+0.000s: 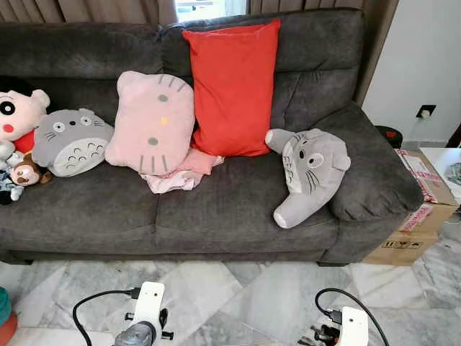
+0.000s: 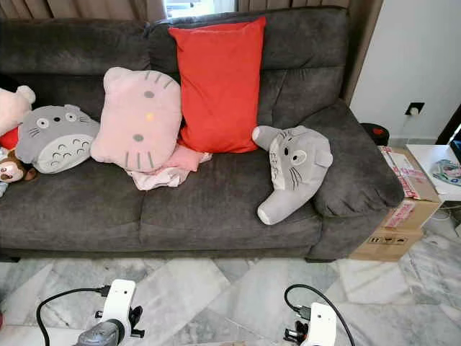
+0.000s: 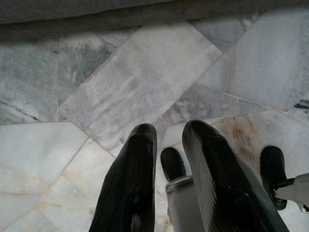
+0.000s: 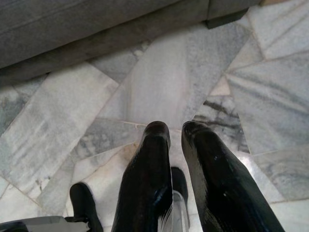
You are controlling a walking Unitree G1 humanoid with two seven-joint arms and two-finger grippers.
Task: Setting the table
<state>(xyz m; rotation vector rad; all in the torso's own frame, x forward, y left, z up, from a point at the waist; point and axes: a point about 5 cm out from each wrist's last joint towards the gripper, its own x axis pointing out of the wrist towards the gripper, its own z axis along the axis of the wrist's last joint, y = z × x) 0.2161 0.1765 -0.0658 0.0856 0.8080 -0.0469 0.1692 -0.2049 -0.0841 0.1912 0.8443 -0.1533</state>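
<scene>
Sofa faces the robot; tableware for the setting task cannot be made out, and only a white tabletop corner shows past the sofa's right arm.
Left hand and right hand hang low over the floor, each with its black ribbed fingers slightly apart, holding nothing. Risk, as judged: polished marble tiles may be slick underfoot, and the cardboard boxes beside the sofa's right end narrow the path to the tabletop. Plush cushions are soft and rounded; the red pillow is smooth.
</scene>
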